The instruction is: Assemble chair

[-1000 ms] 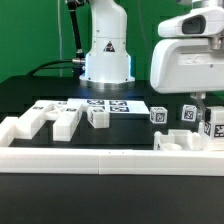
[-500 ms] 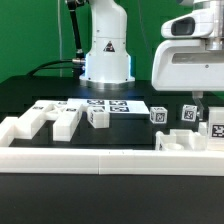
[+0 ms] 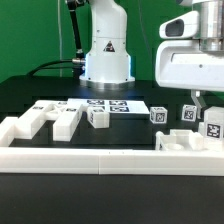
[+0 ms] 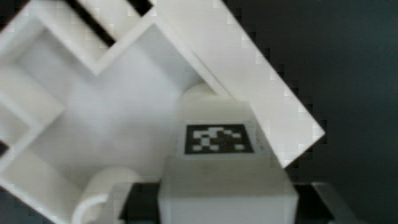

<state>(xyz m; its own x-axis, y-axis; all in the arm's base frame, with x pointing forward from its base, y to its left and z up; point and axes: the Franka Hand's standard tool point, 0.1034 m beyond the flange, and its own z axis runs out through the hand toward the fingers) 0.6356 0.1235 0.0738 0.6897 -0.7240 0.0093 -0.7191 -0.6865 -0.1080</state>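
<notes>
Nearest, across the bottom of the exterior view: a low white border wall, running edge to edge.

Just behind it, at the lower right: a frame-shaped chair part, lying flat on the black worktop.

Above that part, hard against the right edge: the pincer, clamped on a tagged block. Block held upright, tag facing the camera, low over the frame-shaped chair part's end. Touching it or just clear: cannot tell.

Same grip in the wrist view: pincer closed on the tagged block, pressed to both its sides. Beneath it, the frame-shaped chair part, showing raised ribs and a pale floor.

Behind the wall at the lower left of the exterior view: a row of loose blocky chair parts, close to one another.

Right of centre: two small tagged cubes, apart from each other, near the held block.

Farther back, mid-frame: the marker board, flat on the worktop.

Farthest, upper centre: the white robot base, before a green backdrop.
</notes>
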